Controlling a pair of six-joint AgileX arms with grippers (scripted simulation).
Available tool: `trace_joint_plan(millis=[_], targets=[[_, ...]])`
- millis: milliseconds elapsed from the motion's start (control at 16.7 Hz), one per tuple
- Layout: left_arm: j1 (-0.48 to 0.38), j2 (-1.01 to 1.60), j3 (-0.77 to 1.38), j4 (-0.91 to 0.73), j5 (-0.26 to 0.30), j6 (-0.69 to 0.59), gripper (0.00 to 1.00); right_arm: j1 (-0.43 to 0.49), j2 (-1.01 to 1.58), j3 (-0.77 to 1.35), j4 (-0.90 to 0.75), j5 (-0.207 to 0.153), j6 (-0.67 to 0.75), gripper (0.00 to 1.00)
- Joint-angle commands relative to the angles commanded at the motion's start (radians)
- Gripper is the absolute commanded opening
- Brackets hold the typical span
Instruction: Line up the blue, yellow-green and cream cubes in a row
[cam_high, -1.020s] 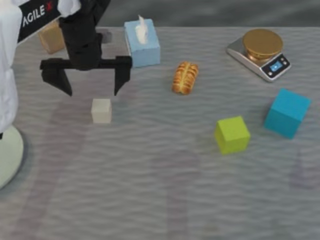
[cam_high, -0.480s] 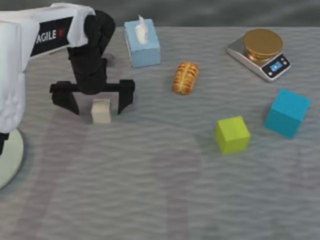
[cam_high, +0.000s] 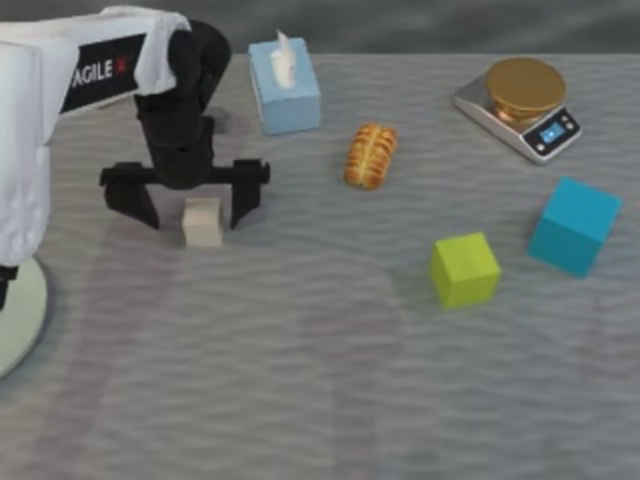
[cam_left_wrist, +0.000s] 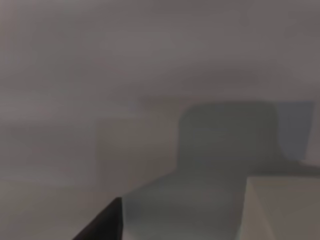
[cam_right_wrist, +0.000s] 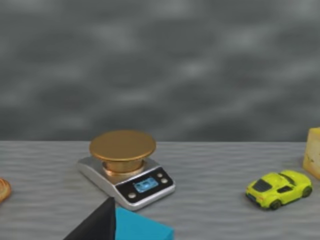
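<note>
Left pincer (cam_high: 190, 205) (fingers spread wide, gripping nothing) straddles the cream cube (cam_high: 203, 221).

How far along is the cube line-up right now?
Nothing is lined up yet. The mid-sized lime yellow-green cube and the large teal-blue cube sit apart at the table's right; the small off-white cream cube sits far off at the left. In hand: the left gripper, open, straddles the cream cube without gripping it. Left: all three placements. The right arm is out of the top view.
</note>
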Motion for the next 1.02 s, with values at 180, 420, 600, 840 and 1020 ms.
trace_joint_plan(millis=[180,420,600,840,1020], targets=[[0.000,0.000,0.000,0.000,0.000,0.000,0.40,0.000,0.000,0.000,0.000,0.000,0.000,1.00],[0.000,0.000,0.000,0.000,0.000,0.000,0.10,0.000,0.000,0.000,0.000,0.000,0.000,1.00],[0.000,0.000,0.000,0.000,0.000,0.000,0.00,0.000,0.000,0.000,0.000,0.000,0.000,1.00],[0.000,0.000,0.000,0.000,0.000,0.000,0.00,0.000,0.000,0.000,0.000,0.000,0.000,1.00],[0.003,-0.034,0.007,-0.010,-0.009,0.006,0.00,0.000,0.000,0.000,0.000,0.000,0.000,1.00]])
